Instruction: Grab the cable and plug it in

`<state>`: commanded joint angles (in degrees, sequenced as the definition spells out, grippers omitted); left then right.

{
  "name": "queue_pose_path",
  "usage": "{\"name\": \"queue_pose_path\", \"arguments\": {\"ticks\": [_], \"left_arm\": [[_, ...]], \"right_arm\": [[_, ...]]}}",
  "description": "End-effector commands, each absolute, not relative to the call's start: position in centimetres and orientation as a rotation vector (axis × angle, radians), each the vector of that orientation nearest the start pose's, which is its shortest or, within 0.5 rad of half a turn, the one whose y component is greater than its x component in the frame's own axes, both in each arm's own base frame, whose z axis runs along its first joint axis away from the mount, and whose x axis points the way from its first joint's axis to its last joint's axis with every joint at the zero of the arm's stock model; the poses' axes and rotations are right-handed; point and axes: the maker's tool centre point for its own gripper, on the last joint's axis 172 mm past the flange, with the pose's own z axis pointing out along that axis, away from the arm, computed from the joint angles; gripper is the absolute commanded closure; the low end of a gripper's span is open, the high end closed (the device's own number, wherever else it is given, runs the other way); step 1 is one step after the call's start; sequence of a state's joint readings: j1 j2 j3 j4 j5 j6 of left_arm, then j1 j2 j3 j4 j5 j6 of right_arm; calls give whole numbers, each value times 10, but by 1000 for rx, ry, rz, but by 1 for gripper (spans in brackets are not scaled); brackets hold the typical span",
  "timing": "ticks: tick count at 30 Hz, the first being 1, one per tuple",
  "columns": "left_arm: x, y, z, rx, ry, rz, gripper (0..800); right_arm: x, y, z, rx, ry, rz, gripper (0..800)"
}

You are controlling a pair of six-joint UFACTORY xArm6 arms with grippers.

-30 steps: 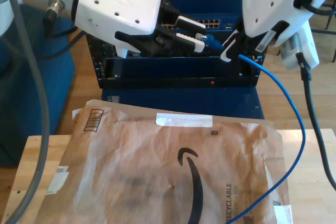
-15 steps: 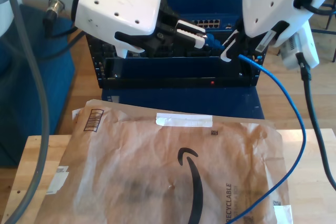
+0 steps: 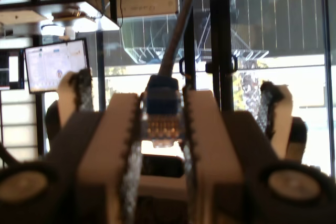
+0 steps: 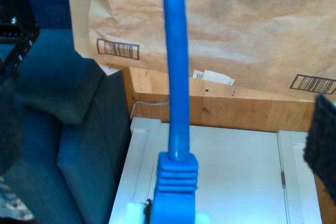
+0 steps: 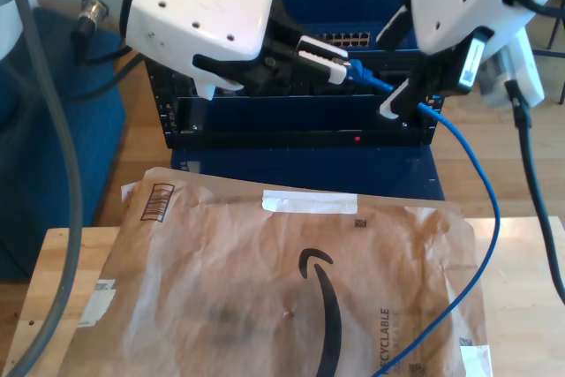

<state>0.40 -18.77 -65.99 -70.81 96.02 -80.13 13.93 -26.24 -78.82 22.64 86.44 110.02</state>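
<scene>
My first gripper (image 5: 340, 64), at the exterior view's left, pinches the cable (image 5: 481, 218)'s translucent plug (image 3: 161, 124) between ridged white pads before the dark rack (image 5: 300, 121). Rightward, my second gripper (image 5: 408, 101) is open around the thin blue line, which arcs down over the crinkled brown paper mailer (image 5: 265, 297), well apart from both arms.

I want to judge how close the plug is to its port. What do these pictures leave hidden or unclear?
- Target port: in the exterior view the switch ports are too small and partly behind my first gripper.
- Plug tip: blurred in the first wrist view; pads cover its sides.
- Cable far end: cut off by the exterior view's bottom edge.
- My second gripper: its open fingers are partly cut off by the second wrist view's frame edges.
</scene>
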Motion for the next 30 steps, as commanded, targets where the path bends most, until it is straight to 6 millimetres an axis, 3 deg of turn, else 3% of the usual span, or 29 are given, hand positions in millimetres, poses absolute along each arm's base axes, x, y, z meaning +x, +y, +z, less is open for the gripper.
{"name": "queue_pose_path", "arguments": {"ticks": [4, 8, 14, 16, 22, 24, 30], "left_arm": [[351, -253, 504, 1566, 1333, -1103, 799], [355, -249, 497, 1488, 1408, -1252, 799], [357, -241, 507, 1397, 1410, -1410, 799], [351, -241, 506, 1391, 1419, -1472, 799], [345, -242, 531, 1341, 1359, -1570, 799], [337, -242, 533, 1344, 1365, -1621, 799], [342, -227, 552, 1237, 1311, -1765, 799]], "right_arm": [[330, 187, 535, -1794, 1855, 197, 4], [325, 183, 560, -1820, 1706, 89, 4], [324, 185, 542, -1894, 1615, 58, 4], [326, 186, 551, -1874, 1559, 17, 4], [326, 184, 582, -1727, 1466, -73, 6], [321, 186, 585, -1717, 1453, -64, 6], [303, 207, 598, -1667, 1390, 60, 7]]}}
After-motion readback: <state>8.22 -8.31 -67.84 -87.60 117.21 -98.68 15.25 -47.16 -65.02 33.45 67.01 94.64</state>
